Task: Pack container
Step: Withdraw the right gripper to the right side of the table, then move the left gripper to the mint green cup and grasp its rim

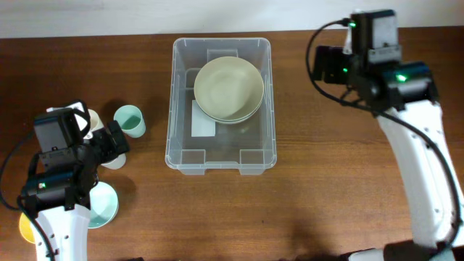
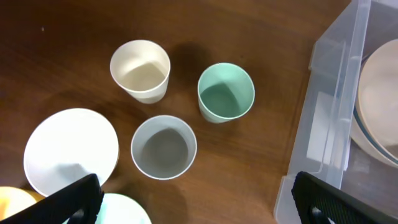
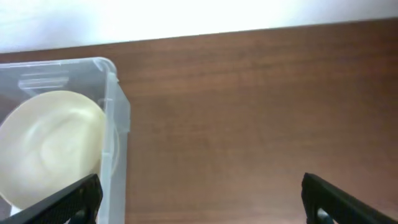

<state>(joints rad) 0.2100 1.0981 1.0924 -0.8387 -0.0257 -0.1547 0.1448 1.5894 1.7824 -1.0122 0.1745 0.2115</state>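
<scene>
our left jaws, spread and empty, hung over the grey cup [image 2: 163, 147]; the container [image 1: 217, 151] lay to their right; right jaws spread too.

Container [image 1: 174, 109]: mid-counter [image 1: 312, 188].
Bowls [image 1: 228, 88]: stacked inside the container, toward its 12 o'clock end.
Label [image 1: 204, 125]: on the container floor, at 8 o'clock of the bowls.
Cups [image 1: 130, 120]: three clustered on the counter, at 9 o'clock of the container and apart from it.
Dishes [image 1: 104, 206]: at 6 to 7 o'clock of the cups.
</scene>
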